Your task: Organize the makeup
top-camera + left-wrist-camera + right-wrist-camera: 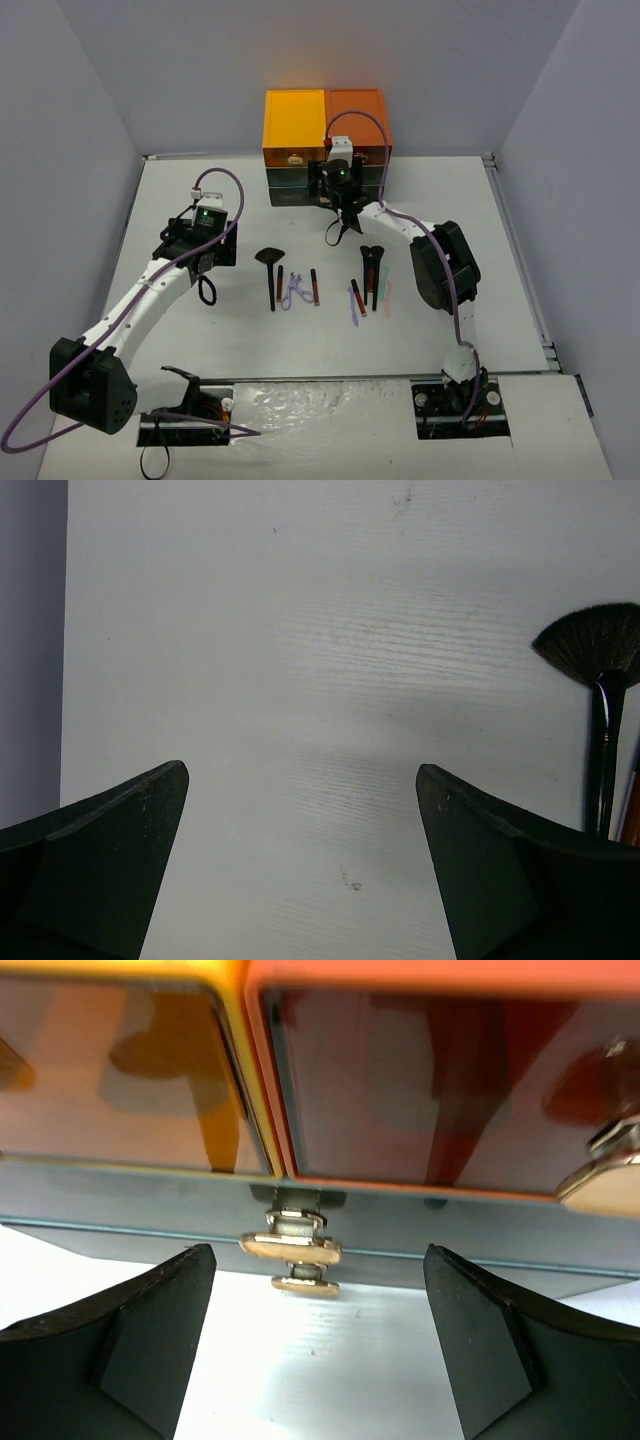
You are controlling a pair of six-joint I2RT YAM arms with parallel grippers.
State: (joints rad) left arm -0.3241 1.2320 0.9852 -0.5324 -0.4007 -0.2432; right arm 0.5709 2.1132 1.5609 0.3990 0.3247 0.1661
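The left end effector (300, 775) hangs spread wide over the table (300, 630). A black fan brush (595, 650) lies at the right edge of its view, the handle passing behind the right finger. At the overhead view's centre lie a purple curler (293, 290), a pencil (314, 287) and sticks (386, 293). Above them, the right end effector (315, 1260), also spread, faces the drawer box (400, 1090).

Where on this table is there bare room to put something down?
Bare table lies right of the right arm up to the edge, and in the near strip between the makeup row and the front edge. Crowded: the middle around the makeup, and before the drawer box.
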